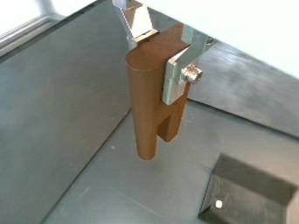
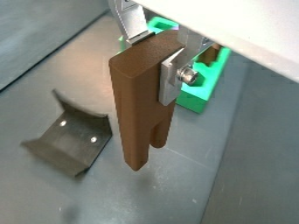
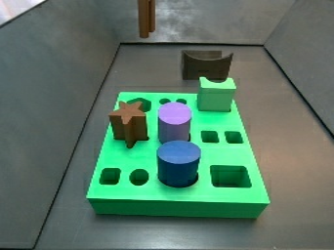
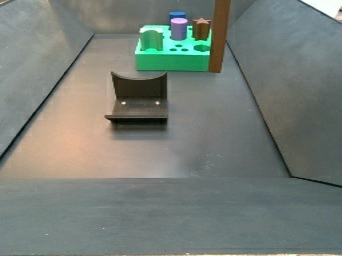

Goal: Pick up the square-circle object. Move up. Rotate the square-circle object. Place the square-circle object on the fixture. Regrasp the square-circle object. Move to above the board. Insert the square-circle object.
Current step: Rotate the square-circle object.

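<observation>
My gripper (image 1: 162,57) (image 2: 156,59) is shut on the upper end of the square-circle object (image 1: 152,105) (image 2: 135,109), a reddish-brown peg that hangs upright, high above the floor. One silver finger (image 1: 181,74) presses its flat side. In the side views only the peg (image 3: 146,18) (image 4: 221,35) shows, running up out of frame; the gripper itself is cut off. The fixture (image 2: 70,131) (image 1: 251,192) (image 3: 206,63) (image 4: 136,97) stands on the dark floor below, apart from the peg. The green board (image 3: 144,190) (image 4: 174,62) (image 2: 193,101) lies beyond the fixture.
On the board stand a brown star peg (image 3: 128,122), a purple cylinder (image 3: 175,122), a blue cylinder (image 3: 179,161) and a pale green block (image 3: 217,93). Sloping grey walls (image 4: 54,70) enclose the floor on both sides.
</observation>
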